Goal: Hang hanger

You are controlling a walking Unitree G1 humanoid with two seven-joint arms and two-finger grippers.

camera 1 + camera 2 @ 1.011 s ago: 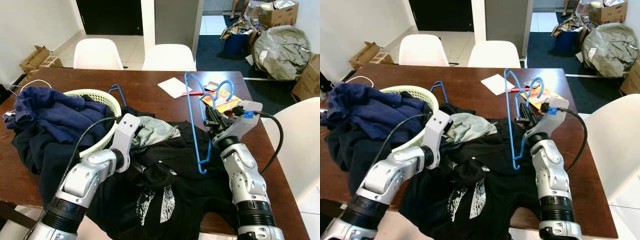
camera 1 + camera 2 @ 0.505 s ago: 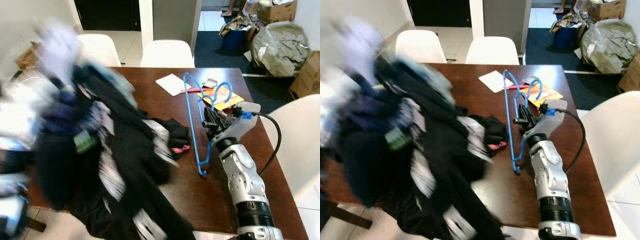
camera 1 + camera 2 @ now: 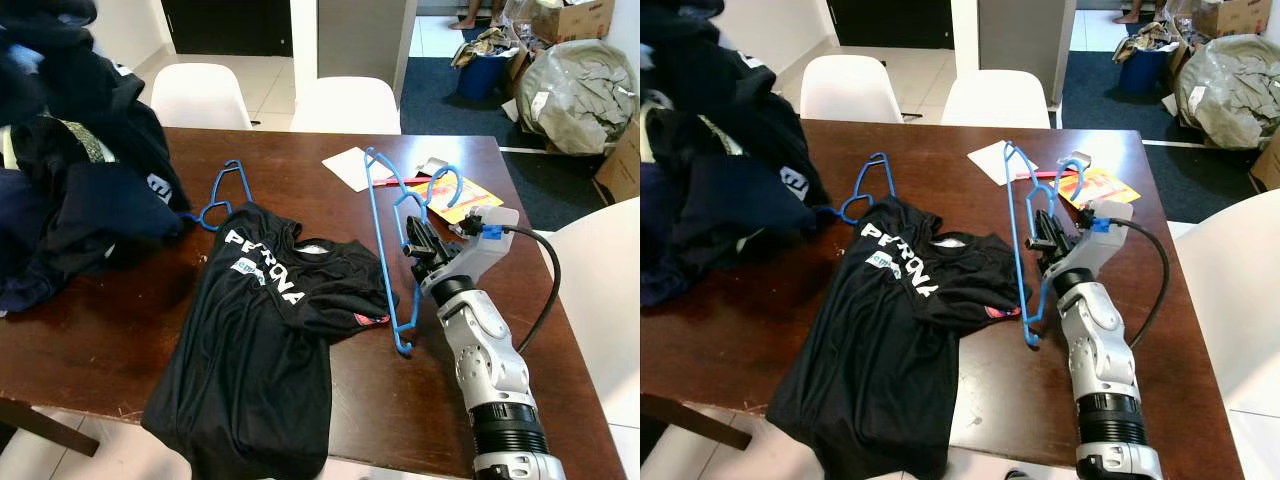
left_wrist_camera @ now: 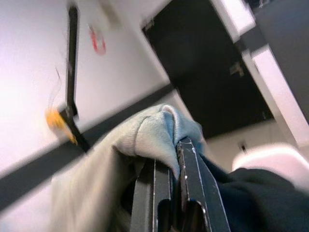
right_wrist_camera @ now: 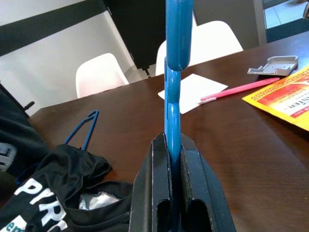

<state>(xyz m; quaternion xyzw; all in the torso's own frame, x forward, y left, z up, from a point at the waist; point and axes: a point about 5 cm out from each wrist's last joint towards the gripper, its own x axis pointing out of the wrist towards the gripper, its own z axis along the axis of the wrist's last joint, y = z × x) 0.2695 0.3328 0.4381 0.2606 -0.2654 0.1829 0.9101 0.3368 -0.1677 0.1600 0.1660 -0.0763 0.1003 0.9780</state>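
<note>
My right gripper [image 3: 415,240] is over the table's right side, shut on a blue hanger [image 3: 385,250] that it holds upright, hook toward the far edge. In the right wrist view the hanger's bar [image 5: 173,87] runs between the closed fingers [image 5: 159,164]. A black T-shirt [image 3: 270,330] with white lettering lies flat on the brown table [image 3: 100,330], just left of the hanger. A second blue hanger [image 3: 222,192] lies beyond the shirt. In the left wrist view my left gripper [image 4: 166,152] is shut on pale grey-green cloth [image 4: 149,133]. A dark bundle of clothes [image 3: 70,150] hangs raised at the far left.
White paper [image 3: 350,168], a pink pen [image 3: 400,181] and an orange leaflet [image 3: 455,200] lie at the far right of the table. White chairs [image 3: 200,95] [image 3: 345,100] stand behind it and another [image 3: 600,290] on the right. Boxes and bags [image 3: 565,90] clutter the back right.
The heap of clothes has been swept off the table up to the left by my left arm, leaving the black T-shirt spread flat. My right gripper and its hanger have barely moved.
</note>
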